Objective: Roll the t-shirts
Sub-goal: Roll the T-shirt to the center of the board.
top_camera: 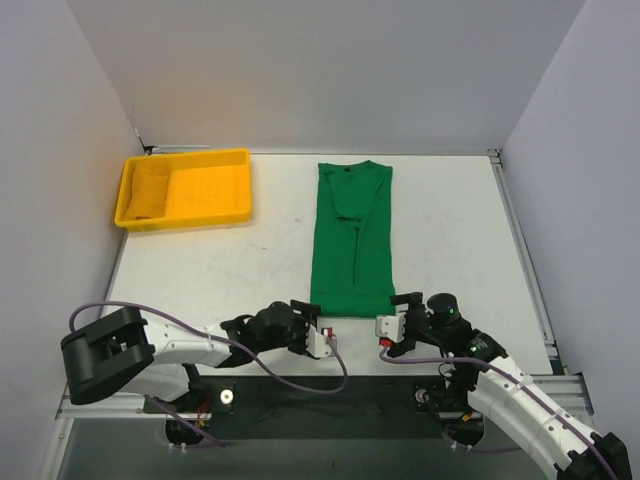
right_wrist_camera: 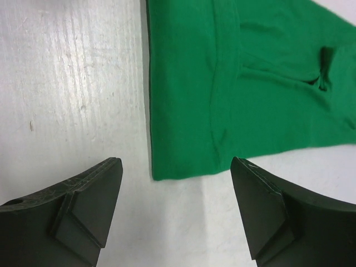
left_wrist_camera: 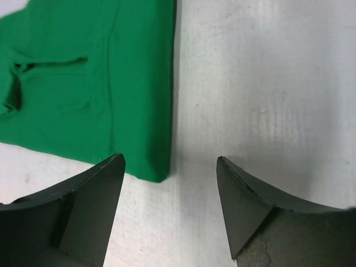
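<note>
Left gripper point(left_wrist_camera: 169, 159) and right gripper point(right_wrist_camera: 177, 160) hover with jaws spread at the green t-shirt point(top_camera: 353, 240) hem corners; grabbing unevenly could roll it crooked.

A white desk point(top_camera: 450, 250) is enclosed on 3 sides by plain pale walls: a back wall point(top_camera: 320, 70), a left wall point(top_camera: 50, 200) and a right wall point(top_camera: 590, 150), all tinted faintly lilac-grey. A metal rail point(top_camera: 526, 270) is fitted along the desk's right edge, and a dark strip point(top_camera: 300, 410) is seen along its near edge. The desk's surface is marked by faint streaks and small scuffs. Everything is lit softly and evenly, and only weak shadows are cast.
</note>
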{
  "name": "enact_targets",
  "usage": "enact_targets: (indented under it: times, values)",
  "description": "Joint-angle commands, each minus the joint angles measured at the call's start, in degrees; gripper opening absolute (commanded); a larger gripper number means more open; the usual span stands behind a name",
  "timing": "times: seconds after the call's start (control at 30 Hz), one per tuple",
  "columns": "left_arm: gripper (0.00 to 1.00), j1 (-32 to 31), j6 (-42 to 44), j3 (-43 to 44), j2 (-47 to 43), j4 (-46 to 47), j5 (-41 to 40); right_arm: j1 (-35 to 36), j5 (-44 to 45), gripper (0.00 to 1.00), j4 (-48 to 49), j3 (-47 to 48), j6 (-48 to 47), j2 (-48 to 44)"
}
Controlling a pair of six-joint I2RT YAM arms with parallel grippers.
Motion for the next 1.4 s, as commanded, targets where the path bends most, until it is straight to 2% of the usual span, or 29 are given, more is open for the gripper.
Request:
enact_targets:
  times: [0.0,0.17,0.27,0.43,0.53,0.57,0.67,0.83,1.13,1.37]
  values:
    - [0.76,-1.9,7.2,-0.8,4.4,17.5,-7.5,2.9,0.7,0.8,8.5,-1.0,-3.3,2.5]
    - [0.7,-1.9,10.0,-0.5,9.2,19.6,-8.2,4.1,0.8,0.8,9.1,-0.8,-1.9,4.5]
    - [0.63,-1.9,12.0,-1.1,12.2,22.4,-9.7,4.1,1.0,0.8,9.8,-1.5,-1.8,4.5]
    - [0.26,-3.8,14.2,0.5,14.7,18.5,-9.0,4.7,0.3,0.8,11.2,-2.9,-0.4,5.0]
    - [0.1,-3.8,13.7,2.1,15.5,16.0,-10.1,5.0,0.2,0.8,11.8,-2.6,0.7,6.5]
    - [0.08,-3.8,13.4,2.3,15.3,15.5,-9.9,5.0,0.2,0.8,12.0,-2.5,1.7,6.9]
    - [0.04,-2.9,10.7,4.8,12.6,9.3,-7.8,5.5,0.3,0.8,13.2,-2.4,3.5,8.2]
    - [0.03,2.0,0.3,10.5,7.0,-3.9,4.4,6.9,1.8,0.82,16.0,-2.5,6.8,10.9]
    - [0.02,6.7,-4.4,14.6,4.5,-11.4,17.0,10.0,7.5,0.82,24.9,-2.6,12.2,18.8]
    - [0.02,9.8,-7.5,16.4,3.1,-14.4,20.9,10.5,10.0,0.81,32.9,-2.6,13.6,26.5]
